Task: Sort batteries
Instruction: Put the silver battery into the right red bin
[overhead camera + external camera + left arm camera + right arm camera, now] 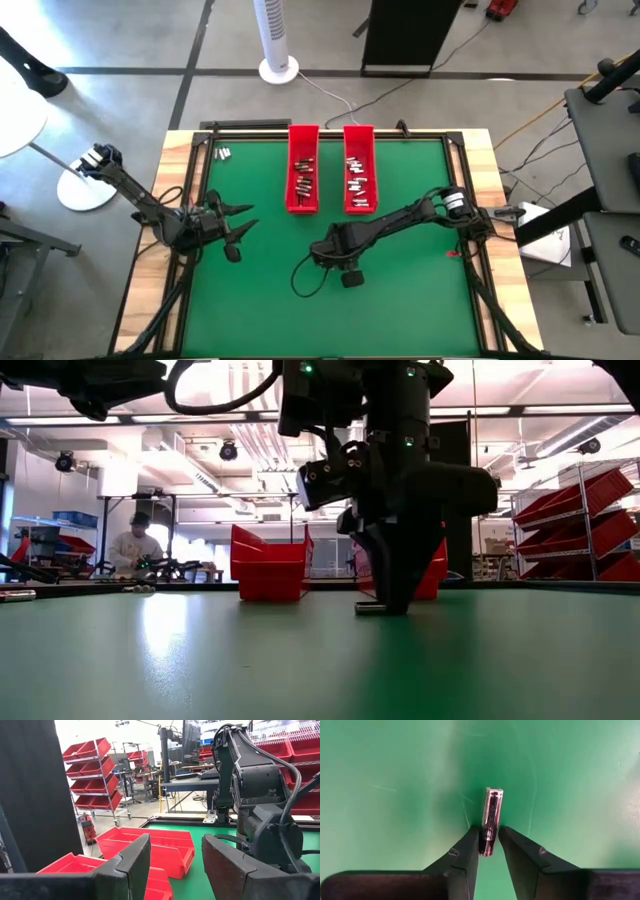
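Right gripper (489,845) was about to pinch one battery (491,820) lying on the counter (395,795), fingers on either side of its end, likely for binning. Left gripper (175,865) waited aside, fingers released.

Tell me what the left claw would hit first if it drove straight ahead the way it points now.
Probably nothing nearby, with open space straight ahead of the left claw; the right arm stands just off to one side, though depth is hard to judge.

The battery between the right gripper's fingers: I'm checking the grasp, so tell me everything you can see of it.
The battery is a small silvery cylinder with a shiny, metal-looking skin. It lies flat on the green table, in front of the two red trays. One end sits between the right gripper's dark fingers, which flank it closely; the other end sticks out beyond the tips. Nothing else touches it.
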`<action>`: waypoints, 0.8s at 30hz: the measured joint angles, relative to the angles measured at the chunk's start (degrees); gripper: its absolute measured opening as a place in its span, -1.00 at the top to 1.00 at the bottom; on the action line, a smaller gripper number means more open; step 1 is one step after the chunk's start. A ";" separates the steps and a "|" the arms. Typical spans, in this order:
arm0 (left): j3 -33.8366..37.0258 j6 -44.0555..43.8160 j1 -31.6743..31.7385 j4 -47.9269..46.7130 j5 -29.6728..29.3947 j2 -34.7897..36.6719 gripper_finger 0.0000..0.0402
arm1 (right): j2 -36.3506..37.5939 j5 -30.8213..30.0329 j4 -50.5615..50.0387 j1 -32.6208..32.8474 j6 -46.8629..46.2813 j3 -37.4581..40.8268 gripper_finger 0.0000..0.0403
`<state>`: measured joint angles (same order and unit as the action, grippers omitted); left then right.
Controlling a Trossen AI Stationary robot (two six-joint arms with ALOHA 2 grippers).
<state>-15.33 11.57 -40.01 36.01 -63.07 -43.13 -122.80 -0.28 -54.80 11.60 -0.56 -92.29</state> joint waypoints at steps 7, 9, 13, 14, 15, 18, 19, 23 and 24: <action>0.00 -0.02 0.00 0.00 0.00 0.00 0.21 | -0.82 0.28 0.63 -0.35 0.73 0.24 0.62; 0.00 -0.02 0.00 0.00 -0.01 0.00 0.21 | -1.30 0.24 1.40 -0.35 0.33 0.28 0.68; 0.00 -0.02 0.00 -0.01 0.00 0.00 0.21 | -1.33 0.17 2.10 -0.35 -1.65 0.31 0.79; 0.00 -0.02 0.00 -0.02 0.00 0.00 0.21 | -1.33 0.16 2.18 -0.35 -1.88 0.33 0.82; 0.00 0.03 0.00 0.00 -0.02 0.00 0.21 | -1.33 0.18 2.24 -0.35 -2.10 0.33 0.84; 0.00 0.13 0.00 -0.01 -0.02 0.00 0.21 | -1.32 0.24 2.54 -0.35 -2.47 0.33 0.89; 0.00 0.13 0.00 0.00 0.00 0.00 0.21 | -1.13 0.25 2.61 -0.30 -2.44 0.33 0.91; 0.00 0.15 0.00 -0.02 0.00 0.00 0.21 | 1.14 -0.06 2.28 -0.07 -1.78 0.22 0.93; 0.00 0.15 0.00 -0.02 0.00 0.00 0.21 | 1.74 -0.11 2.05 -0.09 -1.93 0.32 0.93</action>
<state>-15.33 11.73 -40.01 35.99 -63.07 -43.13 -121.06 -0.40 -52.75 11.51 -2.49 -91.97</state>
